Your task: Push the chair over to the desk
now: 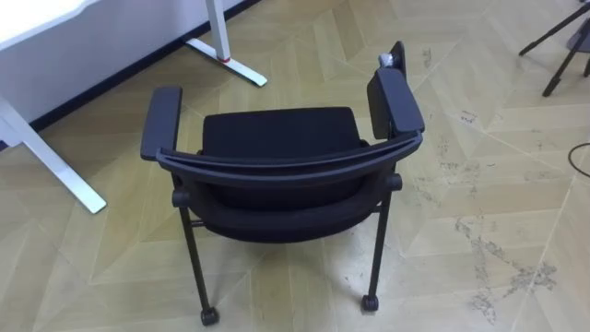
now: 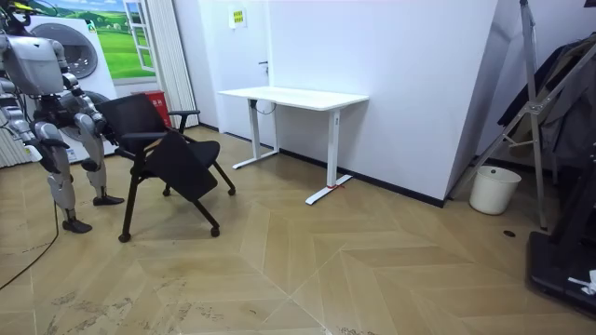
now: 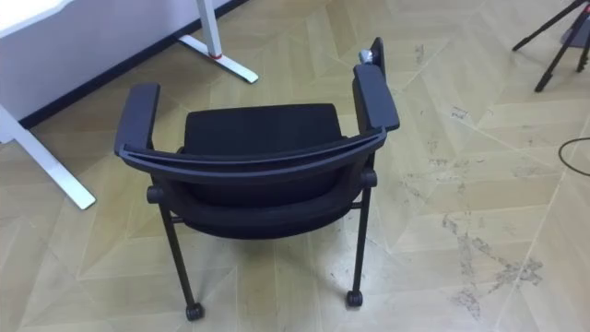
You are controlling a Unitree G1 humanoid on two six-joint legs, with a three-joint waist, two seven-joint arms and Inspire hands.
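You are looking down on the black chair [image 1: 277,138] from behind. It is standing upright on the herringbone wood floor [image 1: 498,129], with its curved backrest [image 1: 286,171] lying nearest you and its seat facing away toward the white desk [image 2: 293,96]. Its left armrest [image 1: 161,120] and right armrest [image 1: 396,100] are running forward on either side of the seat, and its two rear casters [image 1: 209,315] are resting on the boards at the bottom of the eye views. One white desk foot [image 1: 230,60] is lying on the floor near the chair's front, and another desk leg [image 1: 55,161] is slanting down off the chair's left side. Pale scuff marks [image 1: 489,258] are spreading across the floor to the chair's right, and dark tripod legs [image 1: 562,46] are standing well apart beyond them. In the room view the robot is standing just behind the backrest at the room view's left, with the chair between it and the desk. You cannot tell how the fingers of the left hand or the right hand are set. A white bucket [image 2: 494,190] is sitting by the wall, far off at the room view's right.
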